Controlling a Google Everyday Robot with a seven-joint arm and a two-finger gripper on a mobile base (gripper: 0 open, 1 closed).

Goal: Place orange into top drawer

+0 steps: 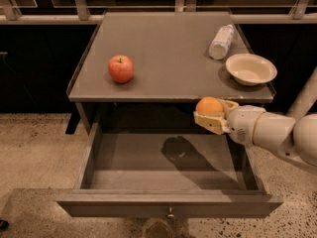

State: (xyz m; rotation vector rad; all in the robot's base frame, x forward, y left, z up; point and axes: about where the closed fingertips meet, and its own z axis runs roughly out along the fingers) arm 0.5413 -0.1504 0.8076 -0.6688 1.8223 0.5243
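One orange (209, 105) clamped in gripper (211, 115) over open top drawer (168, 209); one apple (121, 68), bowl (250, 69), bottle (221, 41).

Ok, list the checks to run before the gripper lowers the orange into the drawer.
1. Grip: gripper shut on the orange: ok.
2. Top drawer pulled open: ok.
3. Drawer floor under the orange bare, only shadow on it: ok.
4. Orange held over the opening, at its right rear, in front of the tabletop edge: ok.
5. Gap from gripper to the drawer's right wall: cannot tell.
6. Apple, bowl and bottle on the tabletop, out of the path: ok.
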